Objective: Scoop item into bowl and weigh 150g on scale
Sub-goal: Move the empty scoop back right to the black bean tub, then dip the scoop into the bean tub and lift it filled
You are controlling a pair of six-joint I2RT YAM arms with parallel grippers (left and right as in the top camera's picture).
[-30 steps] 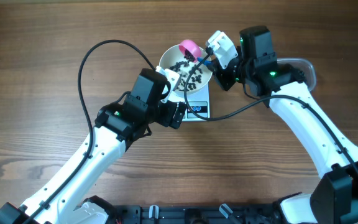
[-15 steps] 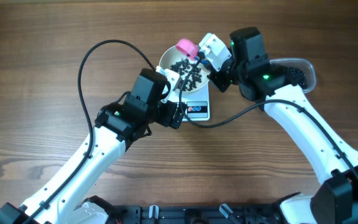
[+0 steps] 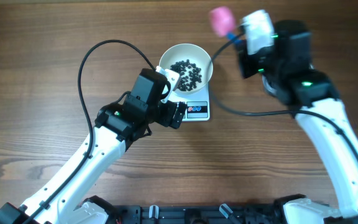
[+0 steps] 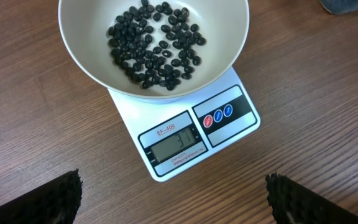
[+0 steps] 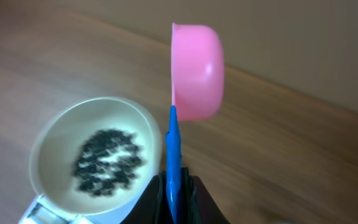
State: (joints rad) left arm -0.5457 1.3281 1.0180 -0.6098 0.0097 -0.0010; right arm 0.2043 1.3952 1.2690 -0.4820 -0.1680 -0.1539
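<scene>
Brown desk (image 3: 42, 50) overhead: white bowl (image 3: 166, 59) with black beans (image 3: 186, 70) sits on the scale (image 3: 197, 110), upper centre, hiding most of it. Left wrist: left hand (image 4: 188, 205) released, only fingertips (image 4: 61, 199) visible at lower corners. Right wrist, blurred: right hand (image 5: 174, 196) clenched on the handle of a pink scoop (image 5: 196, 71).

The right arm (image 3: 303, 87) has lifted and swung back toward its own side, carrying the pink scoop (image 3: 221, 18) off the white bowl (image 3: 165, 62). A moment ago the scoop sat over the black beans (image 3: 186, 70). It now hangs above bare desk (image 3: 55, 50) beyond the rim, so the whole heap shows uncovered. The arm now covers the clear tub seen earlier.
</scene>
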